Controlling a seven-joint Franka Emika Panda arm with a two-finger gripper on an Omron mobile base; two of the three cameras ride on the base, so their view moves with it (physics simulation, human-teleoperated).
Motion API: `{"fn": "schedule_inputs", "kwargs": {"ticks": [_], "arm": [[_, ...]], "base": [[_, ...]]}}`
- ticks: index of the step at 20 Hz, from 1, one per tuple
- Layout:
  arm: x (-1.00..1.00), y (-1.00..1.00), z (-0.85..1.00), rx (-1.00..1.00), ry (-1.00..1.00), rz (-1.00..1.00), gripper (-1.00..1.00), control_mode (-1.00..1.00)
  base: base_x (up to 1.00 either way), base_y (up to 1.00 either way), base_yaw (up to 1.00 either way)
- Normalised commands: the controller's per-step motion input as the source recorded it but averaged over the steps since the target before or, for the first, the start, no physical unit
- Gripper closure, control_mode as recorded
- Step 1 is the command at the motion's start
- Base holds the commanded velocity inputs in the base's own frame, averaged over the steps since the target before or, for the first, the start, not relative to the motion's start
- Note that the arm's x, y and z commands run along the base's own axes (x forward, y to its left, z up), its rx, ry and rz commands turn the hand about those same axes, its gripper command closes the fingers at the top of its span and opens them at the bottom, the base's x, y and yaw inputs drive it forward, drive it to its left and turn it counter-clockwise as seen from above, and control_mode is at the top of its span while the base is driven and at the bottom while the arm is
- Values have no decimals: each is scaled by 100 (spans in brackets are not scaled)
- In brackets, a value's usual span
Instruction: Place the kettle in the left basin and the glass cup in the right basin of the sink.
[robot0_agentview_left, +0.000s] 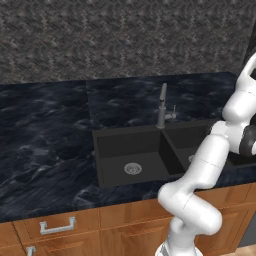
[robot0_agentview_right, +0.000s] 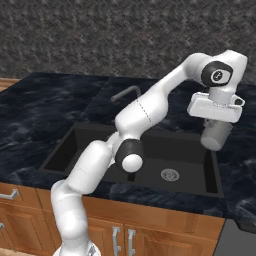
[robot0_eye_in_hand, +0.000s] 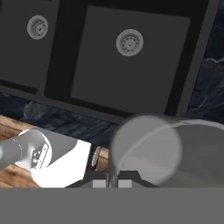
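Above right basin (robot0_agentview_right: 190, 160), glass cup (robot0_agentview_right: 216, 134) (tap (robot0_agentview_left: 162, 106) well apart)

Flat, even rendered light with soft shadows inside the sink (robot0_agentview_left: 131, 150); sharp throughout, no glare or blur.

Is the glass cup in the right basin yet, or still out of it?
Out. The glass cup hangs from the shut gripper, above the counter at the right basin's far right edge, clear of the basin floor.

Dark marble counter (robot0_agentview_left: 45, 130), wooden drawers (robot0_agentview_left: 55, 225), grey speckled backsplash (robot0_agentview_left: 125, 35)
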Motion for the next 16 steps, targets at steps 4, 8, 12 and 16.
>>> {"fn": "schedule_inputs", "kwargs": {"ticks": [4, 8, 12, 16], "arm": [[0, 0, 22, 28, 27, 9, 100, -100], [0, 6, 4, 23, 32, 9, 100, -100], [0, 13, 0, 22, 32, 10, 100, -100], [-1, 14, 0, 23, 34, 13, 100, -100]], "base": [[0, 0, 0], [0, 0, 0], [0, 0, 0], [0, 0, 0]]}}
